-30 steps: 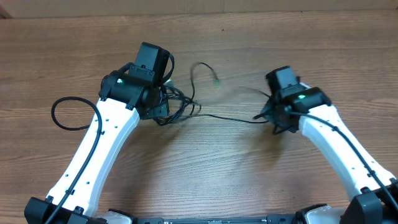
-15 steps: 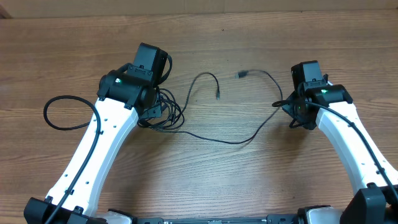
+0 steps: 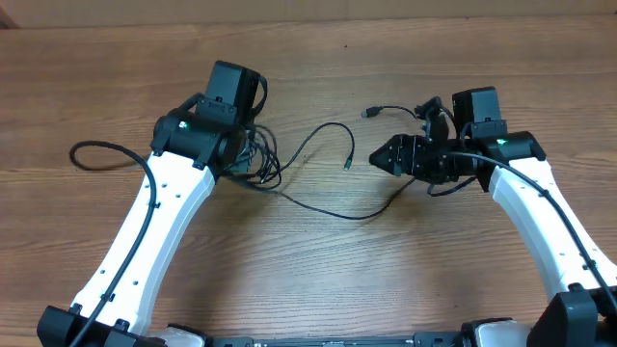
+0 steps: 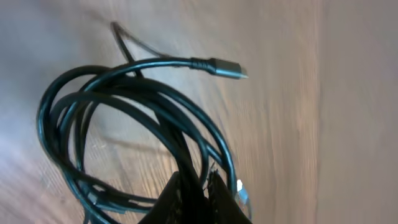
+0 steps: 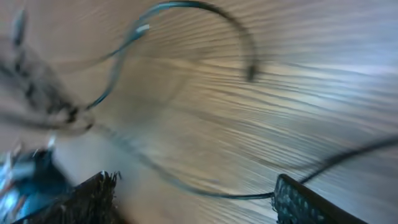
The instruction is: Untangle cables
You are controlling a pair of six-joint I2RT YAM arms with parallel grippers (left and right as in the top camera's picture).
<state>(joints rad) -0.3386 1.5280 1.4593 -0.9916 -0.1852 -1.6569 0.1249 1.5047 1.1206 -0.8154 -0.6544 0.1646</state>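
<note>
Pinched shut, the left gripper [image 4: 198, 186] is holding a coiled bundle of the cables [image 4: 124, 106]. Its two fingers are pressing together on several black loops. One small plug [image 4: 225, 67] is sticking out from the top of the coil, to the right. In the overhead view this bundle is held up above the wooden table [image 3: 308, 280], left of the centre, just beside the dark wrist of the left arm. From the bundle one thin strand [image 3: 328, 212] is running to the right across the middle of the table, and another strand is curving up and ending in a loose tip [image 3: 347, 165] near the centre. Further right, the right gripper [image 3: 381, 157] is pointing to the left, well above the table. Its fingers [image 5: 93, 200] are standing wide apart and are gripping nothing. A thin strand is lying on the wood between them, though the wrist picture is too blurred to tell if it is touching them. Behind this gripper, a short cable end with a plug [image 3: 369, 114] is lying on the far side.
</note>
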